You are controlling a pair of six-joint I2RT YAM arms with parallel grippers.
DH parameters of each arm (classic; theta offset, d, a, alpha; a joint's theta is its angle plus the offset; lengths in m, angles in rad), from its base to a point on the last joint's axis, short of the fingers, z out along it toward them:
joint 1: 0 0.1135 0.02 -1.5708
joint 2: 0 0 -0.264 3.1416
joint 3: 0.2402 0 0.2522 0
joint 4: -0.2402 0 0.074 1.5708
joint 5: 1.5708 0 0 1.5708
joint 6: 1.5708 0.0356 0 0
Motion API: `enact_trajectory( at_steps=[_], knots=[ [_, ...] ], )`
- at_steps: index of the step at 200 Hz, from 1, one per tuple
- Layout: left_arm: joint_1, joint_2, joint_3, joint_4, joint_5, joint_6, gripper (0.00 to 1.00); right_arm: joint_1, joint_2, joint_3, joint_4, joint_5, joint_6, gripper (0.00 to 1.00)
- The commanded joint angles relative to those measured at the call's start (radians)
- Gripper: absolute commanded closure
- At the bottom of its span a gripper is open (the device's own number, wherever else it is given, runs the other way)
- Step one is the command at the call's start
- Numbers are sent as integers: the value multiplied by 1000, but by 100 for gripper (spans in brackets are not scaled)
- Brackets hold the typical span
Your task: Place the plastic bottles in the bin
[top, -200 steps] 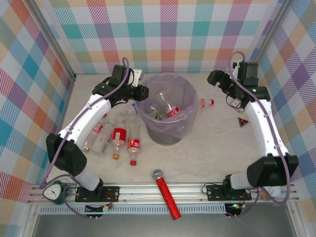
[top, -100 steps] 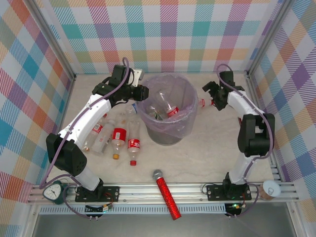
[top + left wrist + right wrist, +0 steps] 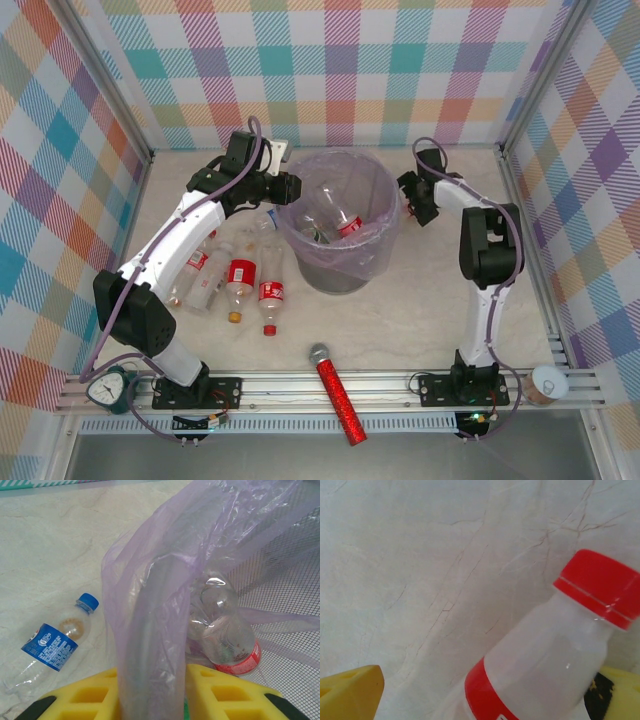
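Near the table's [image 3: 430, 300] centre, the bin [image 3: 340, 280] is standing with several bottles [image 3: 345, 222] lying inside it. The left gripper [image 3: 152, 680] is clamping the bin's left rim, its yellow fingers [image 3: 220, 690] pressing the lavender bag [image 3: 150, 605] from both sides. Just beside the bin's right wall, the right gripper [image 3: 485, 695] is hanging low over the table with its jaws spread wide, and a red-capped bottle [image 3: 550, 650] is lying ungripped between them. Toward the table's left edge, loose bottles [image 3: 240, 275] are lying in a cluster, with a blue-labelled bottle [image 3: 52, 647] close to the bin. A red microphone [image 3: 338, 392] is lying across the near edge.
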Motion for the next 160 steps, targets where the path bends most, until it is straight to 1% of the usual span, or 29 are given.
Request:
enact_trajectory(
  at_steps=[1, 34, 52, 72, 90, 135, 160],
  knots=[
    [-7, 50, -44, -117, -33, 32, 67, 4, 24, 14, -11, 17, 25, 1],
    [-6, 53, -44, -117, -31, 31, 67, 5, 25, -10, 1, 29, 21, 10],
    [-6, 53, -43, -117, -30, 31, 67, 6, 23, -13, -3, 39, 5, 19],
    [-6, 49, -45, -114, -34, 31, 67, 6, 22, -13, -6, 49, -12, 33],
    [-6, 50, -45, -115, -32, 30, 67, 2, 21, -12, -8, 56, -25, 39],
    [-6, 44, -44, -115, -32, 32, 67, -15, -4, -27, -8, 63, -68, 49],
    [-7, 46, -46, -114, -33, 30, 67, -31, -46, -58, 44, 57, -132, 53]
  ],
)
